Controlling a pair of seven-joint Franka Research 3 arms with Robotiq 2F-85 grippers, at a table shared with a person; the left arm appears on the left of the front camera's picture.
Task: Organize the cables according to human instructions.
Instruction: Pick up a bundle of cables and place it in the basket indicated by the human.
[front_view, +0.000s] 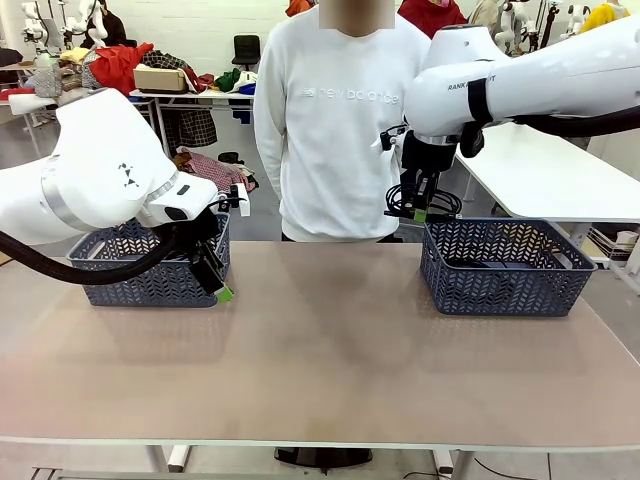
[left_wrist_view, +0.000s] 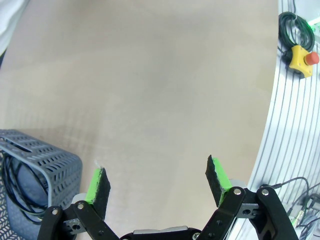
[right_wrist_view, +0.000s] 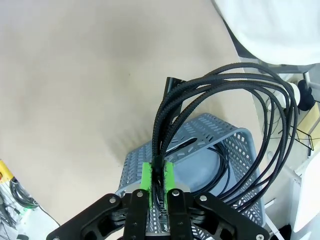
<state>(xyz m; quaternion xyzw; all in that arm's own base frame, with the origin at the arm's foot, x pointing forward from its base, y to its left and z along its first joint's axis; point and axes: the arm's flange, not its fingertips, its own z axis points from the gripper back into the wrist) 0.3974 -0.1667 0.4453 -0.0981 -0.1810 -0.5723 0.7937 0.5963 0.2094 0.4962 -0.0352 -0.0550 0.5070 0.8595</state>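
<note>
The table (front_view: 330, 350) is plain beige-brown. Both baskets (front_view: 505, 265) are slate blue-grey with a slotted lattice pattern. The cable (right_wrist_view: 220, 105) is black with a braided texture. The grippers (left_wrist_view: 157, 187) are black with bright green pads (left_wrist_view: 95, 184). The arms (front_view: 90, 170) are white. The person's sweatshirt (front_view: 330, 120) is white. The button (left_wrist_view: 301, 58) is yellow with a red cap.

The right claw (front_view: 421, 212) hangs above the near-left corner of the right basket (front_view: 505, 268), its jaws pinched on a coiled black cable (front_view: 425, 203) held clear of the rim. Across the surface (front_view: 330, 360), well left of that basket, the left claw (front_view: 219, 285) spreads wide by the left basket (front_view: 150, 265). A person (front_view: 335, 120) stands behind.
</note>
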